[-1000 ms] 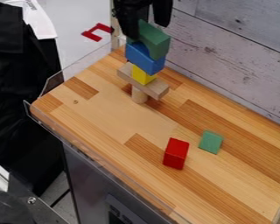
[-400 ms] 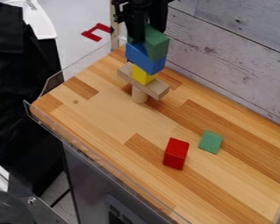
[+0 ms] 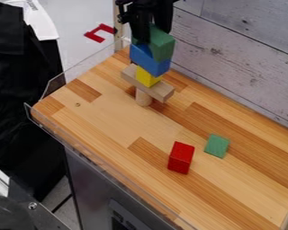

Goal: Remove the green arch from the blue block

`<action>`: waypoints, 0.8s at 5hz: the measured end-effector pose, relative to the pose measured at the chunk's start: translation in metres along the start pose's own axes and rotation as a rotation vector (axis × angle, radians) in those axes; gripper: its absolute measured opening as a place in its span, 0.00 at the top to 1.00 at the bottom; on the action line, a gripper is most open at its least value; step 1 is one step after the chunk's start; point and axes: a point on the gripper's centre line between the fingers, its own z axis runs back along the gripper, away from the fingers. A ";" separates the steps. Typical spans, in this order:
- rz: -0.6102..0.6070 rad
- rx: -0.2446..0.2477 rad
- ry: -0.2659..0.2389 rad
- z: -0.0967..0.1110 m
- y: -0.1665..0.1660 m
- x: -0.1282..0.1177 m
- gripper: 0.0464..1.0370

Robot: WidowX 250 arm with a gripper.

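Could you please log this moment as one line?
claw: at green arch | arch: on blue block | below: yellow block | removal: not yet done

Surface (image 3: pixel 110 114): smooth laminated wood, satin finish. Guard (image 3: pixel 55 81) at the surface's left corner: clear, glossy plastic. Green arch (image 3: pixel 163 46): smooth, matt. Plank (image 3: pixel 160 91) near the surface's far corner: bare, matt wood. Wall (image 3: pixel 249 54): rough-looking, wood-grained boards

1. We saw a wooden tabletop (image 3: pixel 113 119) of light and darker brown strips, running from upper left to lower right.
2. Toward its far end, we found a pale wooden cylinder (image 3: pixel 142 98) standing upright.
3. Nearer us, we noticed a red block (image 3: pixel 181 158).
4. Just beside it, to our right, we saw a small green block (image 3: pixel 217 146), not touching it.
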 end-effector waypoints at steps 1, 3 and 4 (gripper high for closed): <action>0.010 -0.016 -0.025 0.016 0.006 -0.001 0.49; 0.058 -0.009 -0.041 0.028 0.037 -0.002 0.49; 0.074 0.020 0.000 0.009 0.062 -0.009 0.49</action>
